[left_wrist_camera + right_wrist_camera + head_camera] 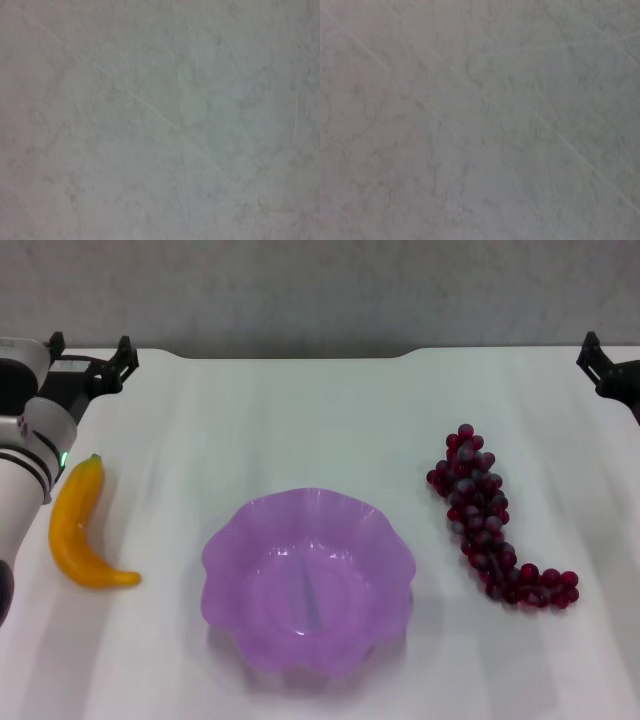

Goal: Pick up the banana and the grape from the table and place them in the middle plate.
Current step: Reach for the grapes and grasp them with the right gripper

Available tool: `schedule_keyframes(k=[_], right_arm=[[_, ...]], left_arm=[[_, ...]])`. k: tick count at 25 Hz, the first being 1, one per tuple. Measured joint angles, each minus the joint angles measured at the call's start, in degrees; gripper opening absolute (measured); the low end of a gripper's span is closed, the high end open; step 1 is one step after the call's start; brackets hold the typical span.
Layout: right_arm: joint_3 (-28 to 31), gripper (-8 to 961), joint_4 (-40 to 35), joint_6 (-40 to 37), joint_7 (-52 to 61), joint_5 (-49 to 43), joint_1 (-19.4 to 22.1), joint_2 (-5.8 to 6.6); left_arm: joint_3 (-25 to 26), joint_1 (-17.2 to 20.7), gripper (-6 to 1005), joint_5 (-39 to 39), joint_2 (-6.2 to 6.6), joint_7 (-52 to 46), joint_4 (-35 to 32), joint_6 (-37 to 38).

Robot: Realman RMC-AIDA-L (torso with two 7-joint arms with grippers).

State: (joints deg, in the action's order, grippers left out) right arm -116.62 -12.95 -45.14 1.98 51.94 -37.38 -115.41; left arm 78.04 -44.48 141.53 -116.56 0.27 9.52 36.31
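Smooth banana [80, 530] at nine o'clock of the middle plate [225, 540] looks stiff, slippery: grip mid-curve; left gripper [92, 358] spread wide, empty

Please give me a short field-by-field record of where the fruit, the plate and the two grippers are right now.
banana: on the table, on the robot's left side, untouched
grape: on the table, on the robot's right side, untouched
middle plate: between the two fruits, holds no fruit
left gripper: far left corner, open, holding nothing
right gripper: far right edge, away from the grape
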Motion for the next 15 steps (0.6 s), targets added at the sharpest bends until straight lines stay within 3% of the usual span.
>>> schedule_keyframes(k=[7,15], right_arm=[[-0.1,880,0.1,0.4,0.0,-0.1,-0.5,0.01],[-0.9,880,-0.9,6.5,0.0,-0.6,-2.3,-0.18]], left_arm=[[-0.5,-0.1,896,0.4,-0.22,0.1,-0.3,-0.1],[-0.6,-0.2,895,0.5,-0.22,0.2,-0.4,-0.1]])
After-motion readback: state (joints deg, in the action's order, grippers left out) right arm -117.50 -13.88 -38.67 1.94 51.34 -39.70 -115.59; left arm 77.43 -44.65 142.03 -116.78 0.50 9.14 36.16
